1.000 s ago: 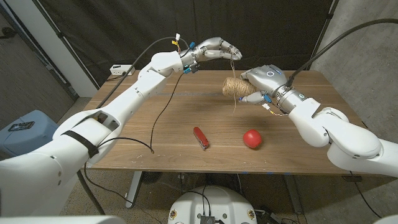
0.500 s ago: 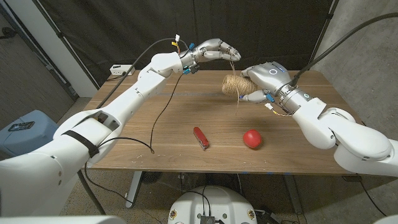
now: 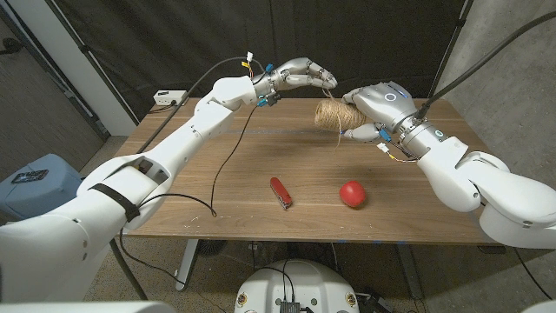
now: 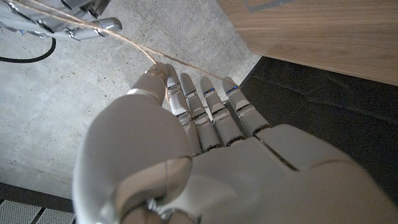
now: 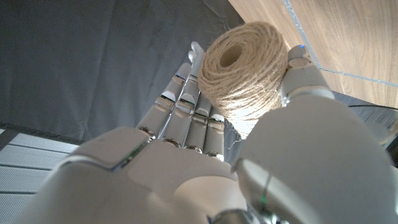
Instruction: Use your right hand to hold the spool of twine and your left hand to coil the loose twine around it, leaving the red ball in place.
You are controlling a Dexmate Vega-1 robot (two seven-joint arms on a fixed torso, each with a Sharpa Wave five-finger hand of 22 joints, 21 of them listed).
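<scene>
We see our right hand point(image 3: 375, 106) gripping the tan spool of jute twine point(image 3: 334, 113) above the wooden desk point(image 3: 234, 187), our left hand point(image 3: 304, 71) pinching the loose twine strand point(image 4: 134, 45); the round red ball point(image 3: 351, 193) rests near the front edge.

The spool of twine point(image 3: 334, 114) at upper centre is pale tan, held by a white-and-silver right hand point(image 3: 375, 108). Lower down, a red ball point(image 3: 351, 193) and a red pocket knife point(image 3: 281, 192) lie on the brown wood-grain counter point(image 3: 217, 187).
</scene>
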